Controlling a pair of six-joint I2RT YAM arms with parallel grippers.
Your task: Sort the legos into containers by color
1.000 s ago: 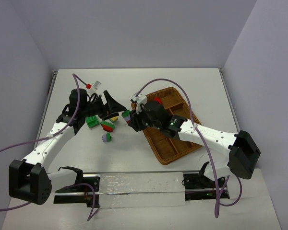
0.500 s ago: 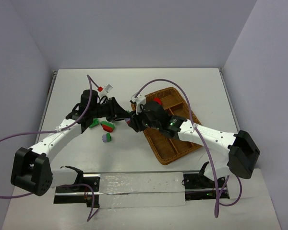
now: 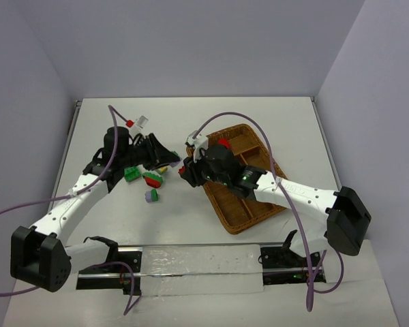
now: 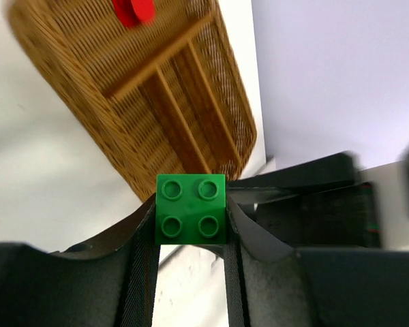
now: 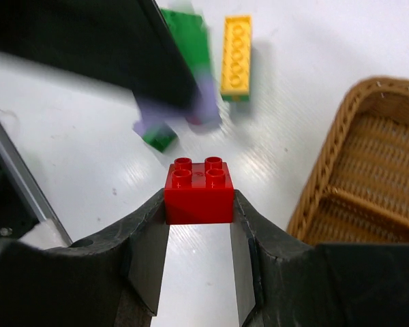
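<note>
My left gripper [image 4: 191, 219] is shut on a green lego [image 4: 191, 208], its four studs facing the wrist camera. My right gripper [image 5: 199, 199] is shut on a red lego [image 5: 199, 185] held above the table. From the top, the left gripper [image 3: 168, 158] and right gripper [image 3: 185, 170] hang close together, just left of the wicker tray [image 3: 253, 204]. One red lego [image 3: 223, 143] lies in the tray's far section. Loose legos lie on the table: a green one [image 3: 131, 174], a red-and-green clump [image 3: 152, 179], a purple-and-green clump [image 3: 150, 195] and a yellow brick [image 5: 236, 56].
The tray's [image 4: 191, 102] long slots show bare wicker. Purple cables arc over both arms. A metal rail [image 3: 191, 262] runs along the near edge, and walls close in the table at the back and sides.
The left gripper reached right toward the clump in the right gripper, shut on the green lego and drew back left with it. The right gripper stayed put, now with only the red lego.
</note>
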